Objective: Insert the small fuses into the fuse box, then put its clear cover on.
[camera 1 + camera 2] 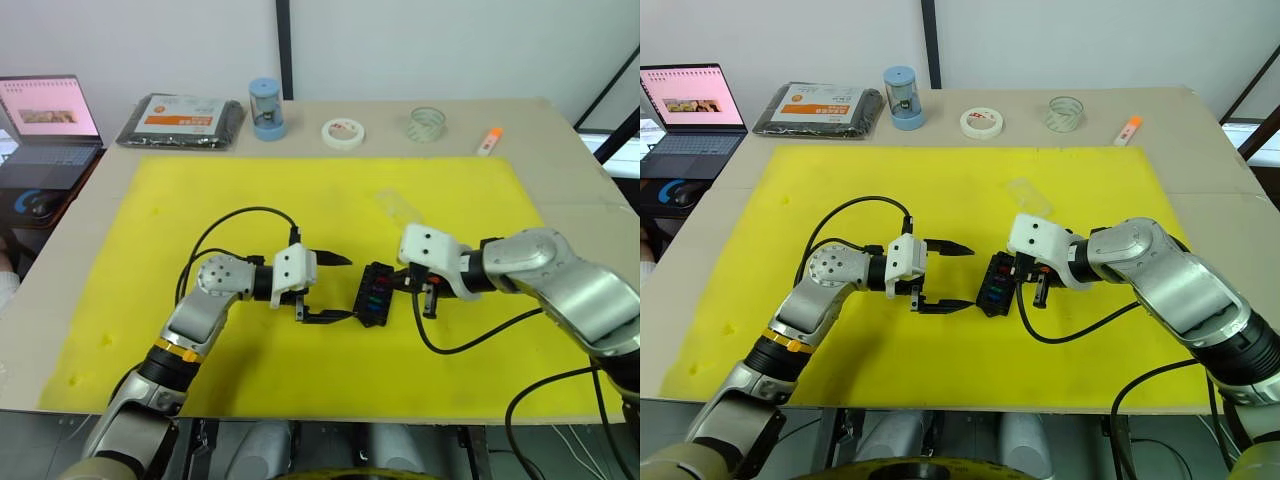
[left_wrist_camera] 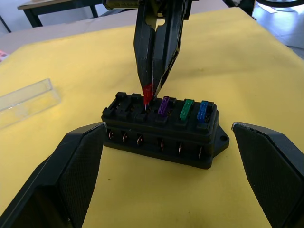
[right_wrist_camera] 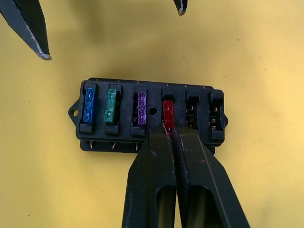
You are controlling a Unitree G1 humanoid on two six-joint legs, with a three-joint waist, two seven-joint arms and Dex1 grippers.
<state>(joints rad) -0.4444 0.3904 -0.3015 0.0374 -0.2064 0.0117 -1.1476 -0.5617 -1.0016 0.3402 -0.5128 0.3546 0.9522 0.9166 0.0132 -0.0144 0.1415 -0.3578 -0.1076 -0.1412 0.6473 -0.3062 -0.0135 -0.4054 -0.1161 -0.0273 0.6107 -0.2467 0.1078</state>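
The black fuse box [image 1: 374, 296] lies on the yellow mat between my two grippers. Blue [image 3: 89, 106], green [image 3: 111, 106] and purple [image 3: 140, 107] fuses stand in three neighbouring slots. My right gripper [image 3: 171, 133] is shut on a red fuse [image 3: 167, 113], holding it at the fourth slot just past the purple one. Two slots beyond it are bare. On the box's left side my left gripper [image 1: 345, 288] is open, with nothing in it. The clear cover [image 1: 398, 205] lies flat on the mat behind the box.
Along the table's back edge are a black packet with an orange label [image 1: 180, 120], a blue cylinder [image 1: 266, 108], a white tape roll [image 1: 343, 132], a clear tape roll [image 1: 427, 123] and an orange marker [image 1: 489, 141]. A laptop [image 1: 45, 120] stands far left.
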